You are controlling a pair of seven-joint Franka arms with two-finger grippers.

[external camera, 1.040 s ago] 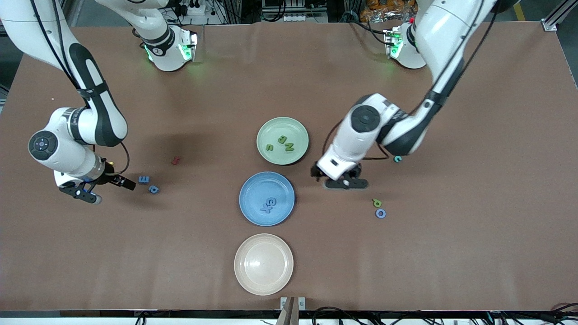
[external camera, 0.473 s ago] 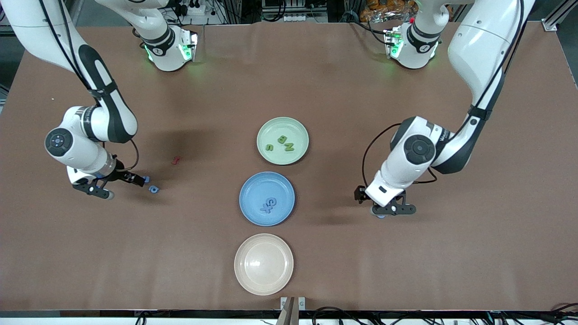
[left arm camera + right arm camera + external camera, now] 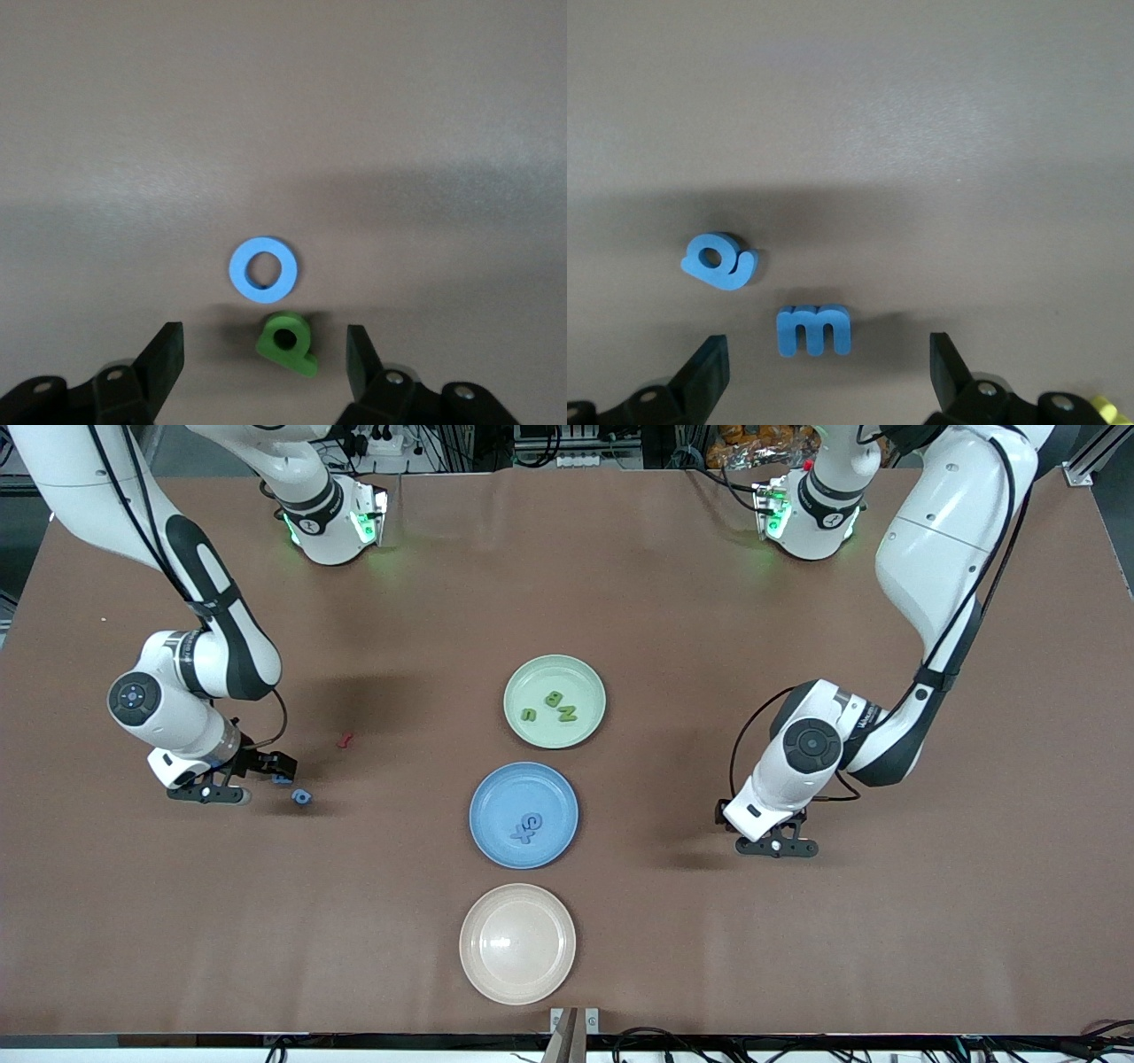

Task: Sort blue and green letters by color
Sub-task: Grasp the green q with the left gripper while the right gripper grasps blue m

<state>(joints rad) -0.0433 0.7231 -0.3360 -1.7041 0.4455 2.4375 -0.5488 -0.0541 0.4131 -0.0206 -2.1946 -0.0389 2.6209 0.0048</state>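
I had both arms working near the table, one at each end, with the blue plate as my landmark in the middle.

The left claw was low over the table toward the left arm's end from the blue plate. Its fingers stood apart and gripped nothing. Between them lay a green P, and just beside that a blue O, both flat on the table. In the front view the claw hid both letters.

The right claw was low toward the right arm's end from the blue plate, jaws wide and empty. A blue m-shaped letter lay between its fingers, with a blue a-shaped letter near it. From the front I could see the second one clearly and only a sliver of the first by the claw. A small red letter lay a little farther from the front camera than those two.

On the blue plate sat two blue letters. The green plate, farther from the camera than the blue plate, held three green letters. The beige plate, nearer than the blue plate, carried no letters.
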